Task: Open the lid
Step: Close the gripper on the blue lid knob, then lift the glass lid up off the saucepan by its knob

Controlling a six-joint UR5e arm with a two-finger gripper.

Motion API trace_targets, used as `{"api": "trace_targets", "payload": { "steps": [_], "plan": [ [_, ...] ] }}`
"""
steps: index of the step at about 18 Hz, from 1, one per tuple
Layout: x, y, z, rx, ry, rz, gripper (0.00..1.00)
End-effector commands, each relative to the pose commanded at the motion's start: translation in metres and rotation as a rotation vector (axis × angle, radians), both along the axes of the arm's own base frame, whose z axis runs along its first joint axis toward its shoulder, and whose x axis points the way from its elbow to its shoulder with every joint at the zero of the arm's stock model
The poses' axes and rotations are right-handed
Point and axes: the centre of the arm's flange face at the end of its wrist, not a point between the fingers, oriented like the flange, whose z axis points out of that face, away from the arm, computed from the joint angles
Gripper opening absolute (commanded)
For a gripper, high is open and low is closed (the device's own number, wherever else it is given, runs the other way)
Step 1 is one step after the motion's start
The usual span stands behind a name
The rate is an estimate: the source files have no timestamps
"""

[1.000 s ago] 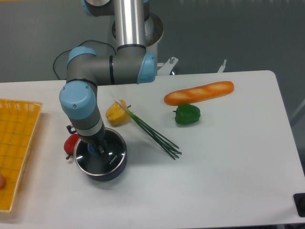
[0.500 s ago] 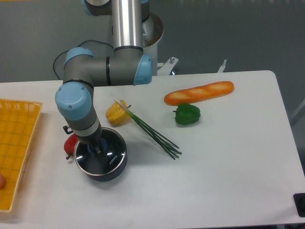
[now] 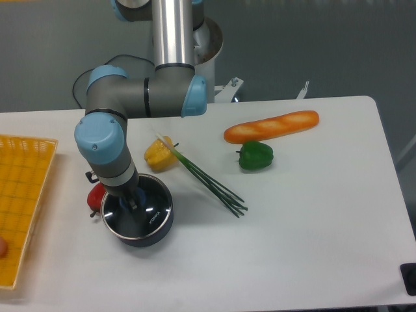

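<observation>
Lid — seemingly beneath gripper

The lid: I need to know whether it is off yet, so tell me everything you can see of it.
The lid is round clear glass with a thin metal rim, lying flat on the dark saucepan, not yet off. Its blue knob is mostly hidden by the claw, which stands at the centre; whether it grips cannot be told. Reflections and small lettering show on the glass.

small white print on lid, reads KONKA
</observation>
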Motion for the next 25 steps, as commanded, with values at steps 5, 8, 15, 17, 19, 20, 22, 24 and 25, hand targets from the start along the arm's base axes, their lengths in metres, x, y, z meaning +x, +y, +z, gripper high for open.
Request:
{"api": "trace_targets", "payload": {
  "steps": [5, 8, 15, 17, 19, 20, 22, 24, 25],
  "plan": [
    [-0.0001, -0.0002, -0.0002, -0.002, 0.001, 0.000, 0.99],
    [0.0000, -0.0004, 0.0008, -0.001, 0.001, 0.002, 0.89],
    [-0.0002, -0.0003, 0.0027, -0.002, 0.003, 0.003, 0.67],
    [-0.0008, 0.0004, 0.0031, -0.001, 0.005, 0.003, 0.63],
    [-0.0011, 0.0010, 0.0044, 0.000, 0.006, 0.005, 0.56],
    [-0.0011, 0.0010, 0.0044, 0.000, 0.006, 0.005, 0.55],
    [-0.0010, 0.0009, 0.0043, -0.001, 0.005, 0.005, 0.55],
    [-0.0020, 0.0006, 0.0058, 0.000, 0.006, 0.006, 0.52],
    [-0.0027, -0.0001, 0.0079, 0.000, 0.006, 0.008, 0.52]
  ]
}}
